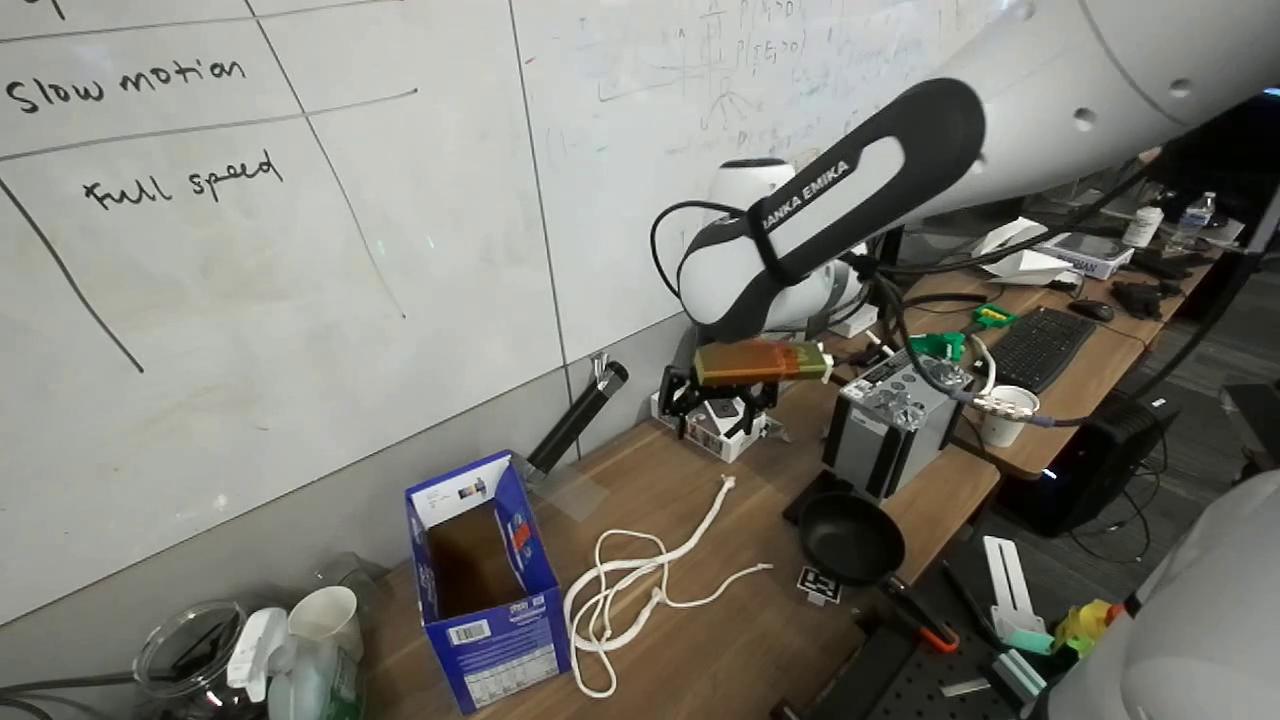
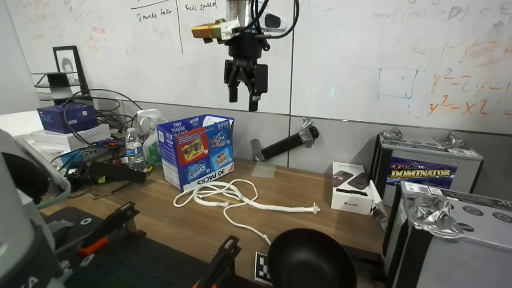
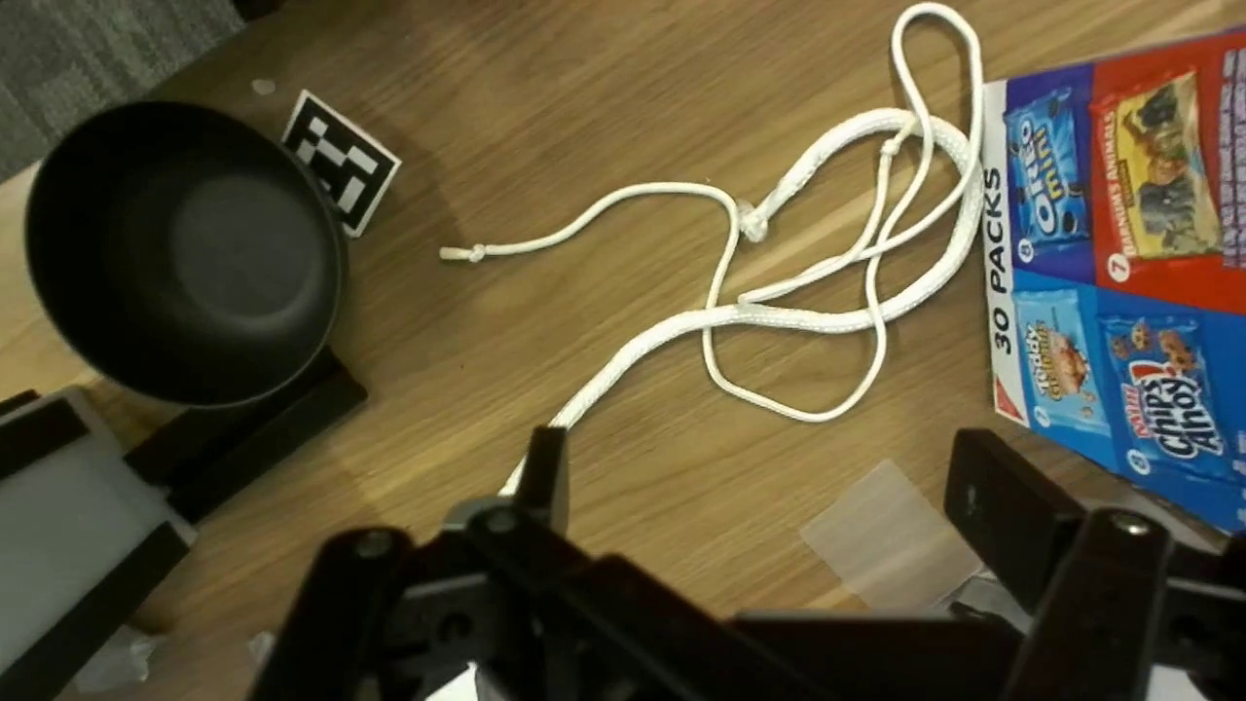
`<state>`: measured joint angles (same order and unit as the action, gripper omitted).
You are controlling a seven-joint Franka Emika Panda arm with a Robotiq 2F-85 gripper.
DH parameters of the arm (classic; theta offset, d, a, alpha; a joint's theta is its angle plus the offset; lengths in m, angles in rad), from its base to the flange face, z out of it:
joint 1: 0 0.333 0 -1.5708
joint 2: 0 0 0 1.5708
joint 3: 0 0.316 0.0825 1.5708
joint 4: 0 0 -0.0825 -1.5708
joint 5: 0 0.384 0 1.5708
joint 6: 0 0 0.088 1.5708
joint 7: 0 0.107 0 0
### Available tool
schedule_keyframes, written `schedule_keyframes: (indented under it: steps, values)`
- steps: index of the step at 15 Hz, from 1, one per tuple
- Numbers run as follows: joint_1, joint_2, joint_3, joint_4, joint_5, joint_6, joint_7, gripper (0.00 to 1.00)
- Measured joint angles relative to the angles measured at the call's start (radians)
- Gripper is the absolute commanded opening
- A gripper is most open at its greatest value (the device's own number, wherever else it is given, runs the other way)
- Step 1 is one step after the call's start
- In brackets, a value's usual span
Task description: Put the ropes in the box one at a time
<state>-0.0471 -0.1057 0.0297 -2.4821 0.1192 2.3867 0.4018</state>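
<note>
My gripper [image 2: 243, 101] hangs well above the desk [image 2: 296, 188], fingers [image 3: 1003, 511] spread wide, nothing between them. The box [image 2: 200, 150] stands upright and open-topped near the desk's edge under the whiteboard [image 2: 352, 52]. The thick rope [image 3: 823, 321] and thin rope [image 3: 662, 187] lie crossed on the desk just beside its printed side; whether they touch it I cannot tell. I judge this as pre-grasp, neither rope inside.

Risks:
1. Double pick. The ropes cross more than once, so a grasp at a crossing may bring up both and break one-at-a-time. A free end looks safer: one thick end lies toward the white carton [image 2: 352, 202], one thin end toward the pan [image 3: 185, 253] by the desk's edge away from the whiteboard.
2. Box shift. Descending on the loops nearest the box, a spread finger could strike the cardboard and tip or slide it.
3. Fall-out. Gripped by one end, a long tail may drape over the rim and pull the rope back out.
</note>
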Motion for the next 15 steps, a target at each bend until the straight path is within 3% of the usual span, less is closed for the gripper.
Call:
schedule_keyframes:
  steps: [9, 15]
  values:
    - [0.052, 0.393, -0.001, 0.233, 0.177, 0.045, 0.347, 1.0]
    - [0.111, 0.576, 0.006, 0.343, 0.21, 0.133, 0.404, 1.0]
